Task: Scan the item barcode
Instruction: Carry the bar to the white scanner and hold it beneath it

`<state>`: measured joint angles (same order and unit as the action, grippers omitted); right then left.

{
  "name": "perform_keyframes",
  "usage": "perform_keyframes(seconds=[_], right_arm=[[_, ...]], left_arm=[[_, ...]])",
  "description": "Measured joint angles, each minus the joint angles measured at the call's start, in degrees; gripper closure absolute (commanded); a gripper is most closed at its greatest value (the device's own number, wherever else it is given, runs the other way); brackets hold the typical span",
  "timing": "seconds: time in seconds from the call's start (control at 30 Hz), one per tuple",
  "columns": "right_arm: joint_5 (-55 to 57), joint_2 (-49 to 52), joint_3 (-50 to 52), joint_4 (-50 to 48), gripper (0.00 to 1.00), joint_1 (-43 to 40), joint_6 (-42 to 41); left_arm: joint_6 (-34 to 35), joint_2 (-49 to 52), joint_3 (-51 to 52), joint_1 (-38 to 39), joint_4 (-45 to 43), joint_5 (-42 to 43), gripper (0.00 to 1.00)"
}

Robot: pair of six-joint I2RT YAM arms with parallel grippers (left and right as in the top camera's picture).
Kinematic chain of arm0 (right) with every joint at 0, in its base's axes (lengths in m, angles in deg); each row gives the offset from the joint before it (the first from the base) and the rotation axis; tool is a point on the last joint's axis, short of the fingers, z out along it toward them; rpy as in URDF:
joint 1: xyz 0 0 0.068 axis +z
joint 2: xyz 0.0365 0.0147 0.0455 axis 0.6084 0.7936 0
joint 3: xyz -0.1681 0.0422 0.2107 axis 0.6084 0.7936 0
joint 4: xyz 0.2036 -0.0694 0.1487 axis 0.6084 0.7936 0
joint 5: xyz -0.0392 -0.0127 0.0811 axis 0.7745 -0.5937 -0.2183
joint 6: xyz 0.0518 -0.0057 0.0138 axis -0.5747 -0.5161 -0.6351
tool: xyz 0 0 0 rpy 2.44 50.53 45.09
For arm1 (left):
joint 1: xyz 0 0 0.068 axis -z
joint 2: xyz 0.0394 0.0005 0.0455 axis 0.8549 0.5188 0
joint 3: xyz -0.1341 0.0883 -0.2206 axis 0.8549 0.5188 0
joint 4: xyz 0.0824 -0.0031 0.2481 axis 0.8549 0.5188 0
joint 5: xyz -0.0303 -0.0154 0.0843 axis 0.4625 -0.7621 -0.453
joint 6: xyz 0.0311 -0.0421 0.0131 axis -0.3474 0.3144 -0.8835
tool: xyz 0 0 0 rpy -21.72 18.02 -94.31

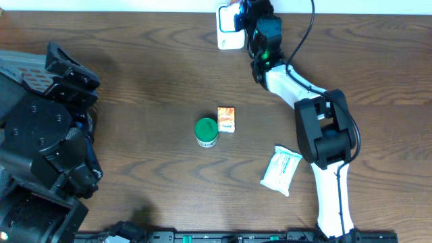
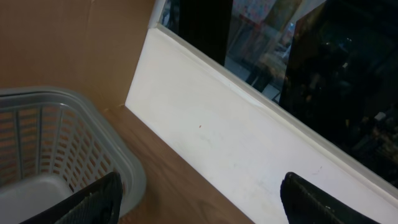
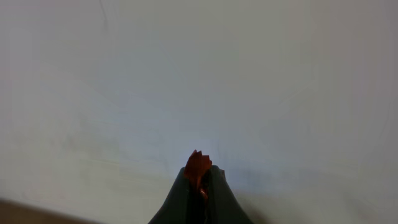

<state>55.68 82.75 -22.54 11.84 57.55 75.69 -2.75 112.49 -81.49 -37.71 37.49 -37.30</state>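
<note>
Wooden table (image 1: 135, 81), right arm (image 1: 297, 84) stretched far, fingers (image 3: 227, 202) pinching red item (image 3: 198, 167)

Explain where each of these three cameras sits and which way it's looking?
Overhead: fixed above the table, looking straight down; left arm and right arm both show.
Left wrist: on the left arm, looking out over a basket and white ledge; the open left end effector shows.
Right wrist: on the right arm, facing a blank white surface; the right end effector, shut on a red packet, shows.
Shared: overhead also catches the right end effector.
</note>
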Motion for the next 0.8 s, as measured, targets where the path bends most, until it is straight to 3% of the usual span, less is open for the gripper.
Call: perform_keyframes(seconds=[0.27, 0.8], right_arm=[[0.1, 0.5, -0.8, 8.7, 0.99, 0.5, 3.5], [-0.2, -0.5, -1.2, 35.1, 0.99, 5.6, 13.2]], left_arm=[[0.0, 0.0, 0.0, 0.0, 0.0, 0.0, 0.19], [0.0, 0.0, 0.0, 0.0, 0.0, 0.0, 0.19]])
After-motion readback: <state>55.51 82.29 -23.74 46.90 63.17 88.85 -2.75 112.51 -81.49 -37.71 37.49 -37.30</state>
